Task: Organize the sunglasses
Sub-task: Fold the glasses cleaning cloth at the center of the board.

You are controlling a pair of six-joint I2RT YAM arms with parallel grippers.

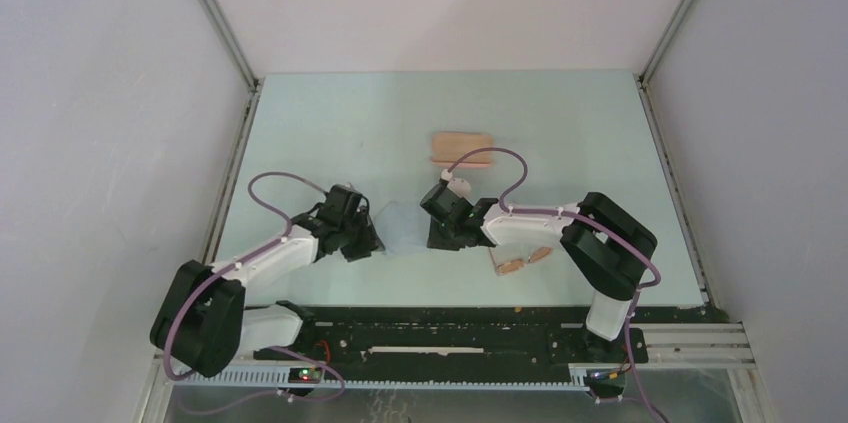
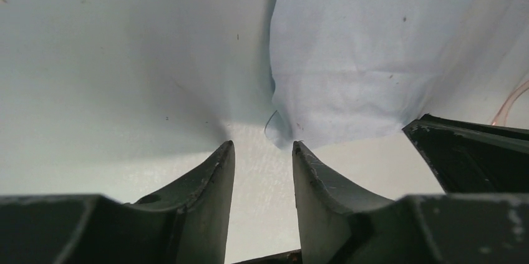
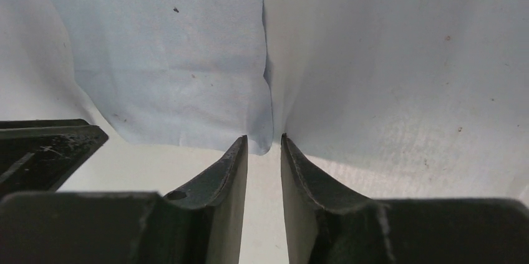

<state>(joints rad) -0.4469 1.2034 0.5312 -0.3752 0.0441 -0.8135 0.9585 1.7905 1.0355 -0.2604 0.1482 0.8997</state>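
Note:
The sunglasses (image 1: 520,261), thin orange-brown with amber lenses, lie on the table near the front, right of both grippers and under the right arm's forearm. Part of their frame shows at the right edge of the left wrist view. The light blue cloth (image 1: 405,228) lies flat between the grippers. My left gripper (image 1: 366,240) is open at the cloth's left edge, with a cloth corner (image 2: 279,132) just ahead of its fingertips. My right gripper (image 1: 441,231) is narrowly open at the cloth's right edge, with the cloth's near corner (image 3: 265,142) at the gap between its tips, not pinched.
A pink oblong case (image 1: 462,148) lies farther back, behind the right gripper. White walls with metal rails enclose the table on the left, right and back. The right gripper's finger (image 2: 474,151) shows in the left wrist view, and the left gripper's finger (image 3: 43,145) in the right wrist view.

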